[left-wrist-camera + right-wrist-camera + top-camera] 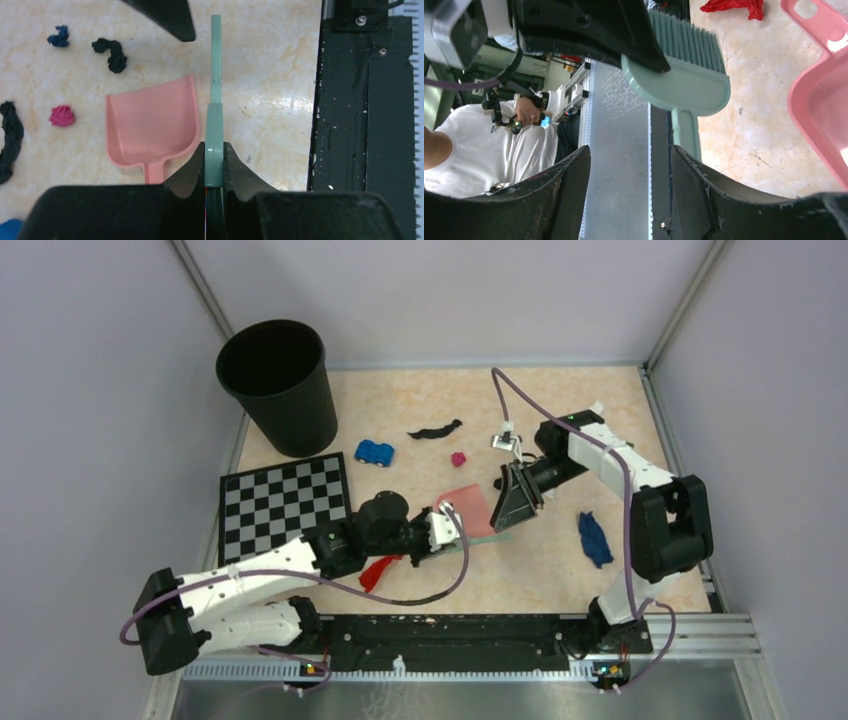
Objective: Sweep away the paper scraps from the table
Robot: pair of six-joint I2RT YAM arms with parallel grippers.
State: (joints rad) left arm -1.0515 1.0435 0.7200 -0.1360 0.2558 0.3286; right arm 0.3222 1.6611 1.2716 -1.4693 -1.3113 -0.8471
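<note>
Table (pixel 400 390) bears black scrap (pixel 435 430), long axis left-right.

- The green brush (pixel 215 100): near end hidden inside the left end effector (pixel 214 150).
- The pink dustpan (pixel 819 95): cut off by the right wrist view's edge.
- The red scrap (pixel 376 572): partly under the left arm.

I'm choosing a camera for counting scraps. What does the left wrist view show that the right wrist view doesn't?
Only the left wrist: a curled black scrap, a long black scrap, a dark blue scrap and a magenta scrap.
Only the right wrist: a red scrap, the bristles and a person in white.
Both: the brush clamped in the left pincer, the dustpan and the table.
</note>
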